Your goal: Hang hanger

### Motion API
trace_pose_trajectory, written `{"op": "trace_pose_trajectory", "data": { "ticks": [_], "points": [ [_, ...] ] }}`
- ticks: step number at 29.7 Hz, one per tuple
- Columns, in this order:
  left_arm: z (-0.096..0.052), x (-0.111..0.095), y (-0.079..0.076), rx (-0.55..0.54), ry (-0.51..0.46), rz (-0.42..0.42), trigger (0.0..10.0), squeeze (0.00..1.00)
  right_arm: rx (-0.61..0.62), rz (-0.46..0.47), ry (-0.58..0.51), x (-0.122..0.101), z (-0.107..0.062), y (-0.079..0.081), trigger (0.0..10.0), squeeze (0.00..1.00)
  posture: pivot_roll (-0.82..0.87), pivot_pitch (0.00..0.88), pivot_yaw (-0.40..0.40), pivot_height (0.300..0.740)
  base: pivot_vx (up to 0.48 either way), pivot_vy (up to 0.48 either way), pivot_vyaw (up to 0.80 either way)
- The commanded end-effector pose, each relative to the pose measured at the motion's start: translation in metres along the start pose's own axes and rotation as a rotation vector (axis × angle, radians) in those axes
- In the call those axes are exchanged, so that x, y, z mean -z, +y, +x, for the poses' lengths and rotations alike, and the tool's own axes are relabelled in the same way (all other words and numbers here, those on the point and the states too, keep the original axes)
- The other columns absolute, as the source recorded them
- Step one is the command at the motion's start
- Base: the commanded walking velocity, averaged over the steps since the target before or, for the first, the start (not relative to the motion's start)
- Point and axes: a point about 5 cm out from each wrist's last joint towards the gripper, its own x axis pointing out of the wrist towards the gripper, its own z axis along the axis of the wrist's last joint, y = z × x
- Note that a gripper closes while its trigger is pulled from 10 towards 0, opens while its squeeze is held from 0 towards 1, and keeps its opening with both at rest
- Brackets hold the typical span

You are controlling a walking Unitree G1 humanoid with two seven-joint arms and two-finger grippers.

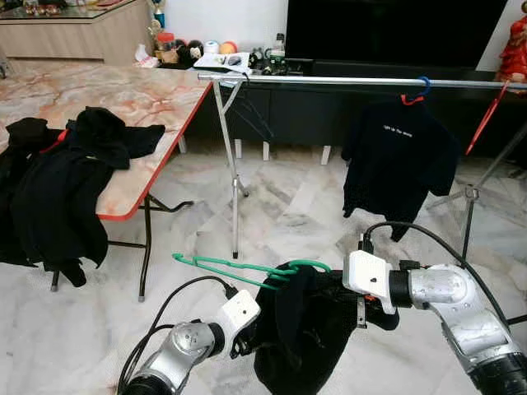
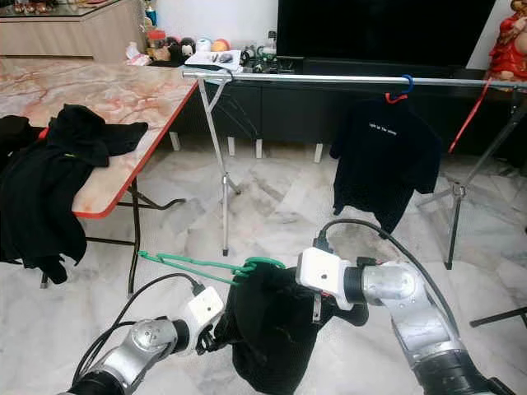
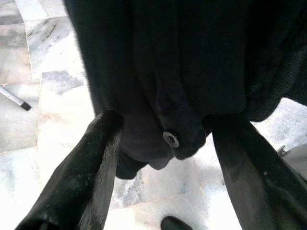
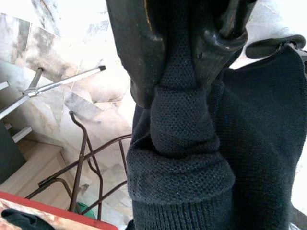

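A green hanger [image 1: 230, 267] lies level at waist height, one shoulder buried in a black garment [image 1: 305, 337] that hangs between my two arms. My right gripper [image 4: 180, 91] is shut on a bunched fold of that garment's knit fabric. Beside the garment's left side, my left gripper [image 3: 170, 122] stands open, its fingers [image 3: 96, 158] wide apart, and cloth with a small button [image 3: 171, 139] hangs just beyond them. The metal clothes rail [image 1: 346, 81] runs across the room ahead of me, and a black T-shirt [image 1: 399, 156] hangs from it on a blue hanger [image 1: 421, 89].
A marble-topped folding table [image 1: 156, 99] with a red edge stands at the left, with a pile of black clothes [image 1: 66, 173] draped over it. The rail's support leg [image 1: 235, 189] stands ahead. A red hanger [image 1: 487, 115] hangs at the rail's right end. A dark TV cabinet [image 1: 305, 115] lies behind.
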Motion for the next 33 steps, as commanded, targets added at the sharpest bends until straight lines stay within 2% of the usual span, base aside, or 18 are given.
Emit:
{"op": "trace_pose_trajectory", "data": {
  "ticks": [1,5,6,7,8,9,33],
  "points": [
    [-0.0002,0.0035,0.0010,-0.009,0.023,0.006,10.0,0.00,0.012,-0.034,-0.047,-0.0130,0.0007,-0.0046,0.0,0.00,0.06,0.057,0.002,0.740,0.000,0.000,0.00],
    [0.0004,0.0048,0.0037,-0.049,0.039,0.005,10.0,0.00,0.014,-0.035,-0.050,-0.0143,0.0011,-0.0048,0.0,0.00,0.06,0.060,0.003,0.740,0.000,0.000,0.00],
    [0.0005,0.0056,0.0049,-0.063,0.045,0.001,9.6,0.00,0.014,-0.036,-0.051,-0.0149,0.0014,-0.0048,0.0,0.00,0.06,0.060,0.003,0.740,0.000,0.000,0.00],
    [0.0005,0.0058,0.0057,-0.072,0.045,-0.002,4.5,0.00,0.014,-0.037,-0.052,-0.0152,0.0016,-0.0048,0.0,0.00,0.06,0.060,0.003,0.740,0.000,0.000,0.00],
    [0.0005,0.0058,0.0066,-0.082,0.044,-0.006,4.5,0.00,0.015,-0.037,-0.053,-0.0155,0.0017,-0.0048,0.0,0.00,0.06,0.060,0.003,0.740,0.000,0.000,0.00],
    [0.0004,0.0056,0.0073,-0.088,0.042,-0.010,0.0,0.00,0.014,-0.037,-0.053,-0.0155,0.0017,-0.0047,0.0,0.00,0.06,0.060,0.003,0.740,0.000,0.000,0.00],
    [0.0036,0.0015,0.0070,-0.112,0.015,-0.013,0.0,0.00,0.013,-0.033,-0.052,-0.0156,0.0038,-0.0034,0.0,0.00,0.05,0.054,0.000,0.740,0.000,0.000,0.00]
  ]
}}
